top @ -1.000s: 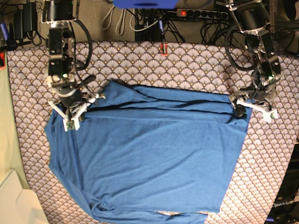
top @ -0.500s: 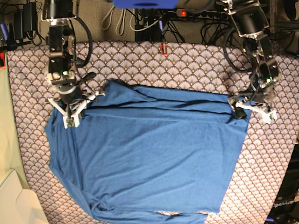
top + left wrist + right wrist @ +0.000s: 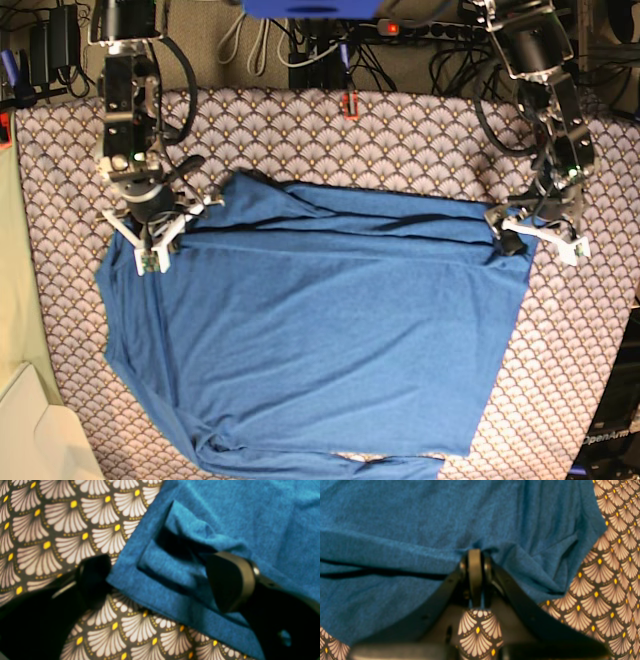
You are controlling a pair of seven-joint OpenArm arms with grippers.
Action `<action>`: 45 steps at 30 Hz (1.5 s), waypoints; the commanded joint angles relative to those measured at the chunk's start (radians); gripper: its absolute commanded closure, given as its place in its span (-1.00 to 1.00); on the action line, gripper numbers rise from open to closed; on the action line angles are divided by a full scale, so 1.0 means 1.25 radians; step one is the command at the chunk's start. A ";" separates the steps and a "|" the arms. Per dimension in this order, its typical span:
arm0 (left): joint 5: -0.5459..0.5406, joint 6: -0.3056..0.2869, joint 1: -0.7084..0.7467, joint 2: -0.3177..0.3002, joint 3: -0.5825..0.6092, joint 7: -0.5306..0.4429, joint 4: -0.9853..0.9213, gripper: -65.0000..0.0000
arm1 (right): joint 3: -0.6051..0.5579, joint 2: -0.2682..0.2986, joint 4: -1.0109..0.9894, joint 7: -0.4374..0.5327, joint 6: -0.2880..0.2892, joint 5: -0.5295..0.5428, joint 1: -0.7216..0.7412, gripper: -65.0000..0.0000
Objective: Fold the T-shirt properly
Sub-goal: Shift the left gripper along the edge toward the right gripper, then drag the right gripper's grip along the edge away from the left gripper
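While you scan the base view, note the T-shirt (image 3: 320, 330): medium-blue knit, spread broad on the scallop-patterned cloth (image 3: 400, 140), its far edge turned over in one long fold band. By that showing, you have one first fold laid; the wide body remains unfolded, so most of the task is left. The near hem runs off the bottom edge. The right gripper (image 3: 150, 240) sits at the fold's end on this view's left; the left gripper (image 3: 535, 232) sits at the shirt's corner on this view's right.

Left wrist view: the left gripper (image 3: 160, 580) stands released, jaws wide, one pad over the patterned cloth beside the shirt's edge, the other over the blue fabric. The T-shirt (image 3: 250, 517) corner lies between them, doubled at the hem. You cannot tell whether either pad presses the fabric; the picture is soft.

Right wrist view: the right gripper (image 3: 475, 577) is clenched, pads together, against a bunched ridge of the T-shirt (image 3: 420, 517). The fingertips are in view on top of the fabric, but whether any cloth is pinched cannot be made out.
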 commanded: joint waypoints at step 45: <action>-0.010 0.004 -0.021 -0.032 -0.001 0.028 0.015 0.98 | -0.020 -0.066 0.142 0.015 -0.002 0.003 -0.119 0.40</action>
